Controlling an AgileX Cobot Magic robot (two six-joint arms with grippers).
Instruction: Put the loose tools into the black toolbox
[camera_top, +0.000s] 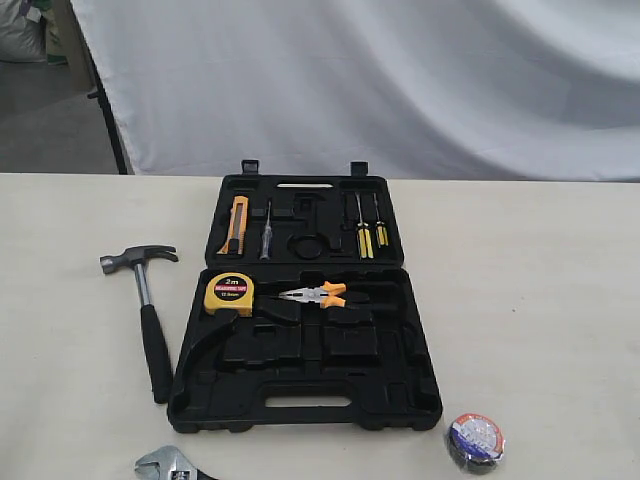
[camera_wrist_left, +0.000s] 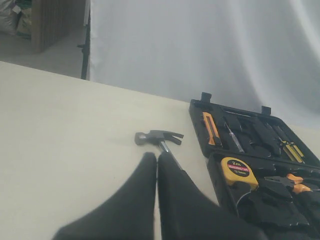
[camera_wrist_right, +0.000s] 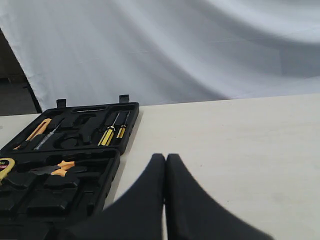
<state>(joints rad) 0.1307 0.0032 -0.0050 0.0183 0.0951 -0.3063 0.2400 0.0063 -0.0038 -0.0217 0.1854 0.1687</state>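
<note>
Left wrist view: my left gripper (camera_wrist_left: 157, 156) is pressed together and empty. The hammer (camera_wrist_left: 159, 137) head lies just ahead, its handle probably hidden beneath me. I should spread wide, clasp mid-handle, then carry it to the black toolbox (camera_wrist_left: 197, 122) alongside.

Exterior view high, facing down on toolbox (camera_top: 400, 340); both wrist views low over table (camera_wrist_left: 60, 125), facing backdrop (camera_wrist_right: 200, 50), share toolbox.

White draped backdrop (camera_top: 400, 80), beige tabletop (camera_top: 540, 300), grey floor (camera_top: 50, 125)
</note>
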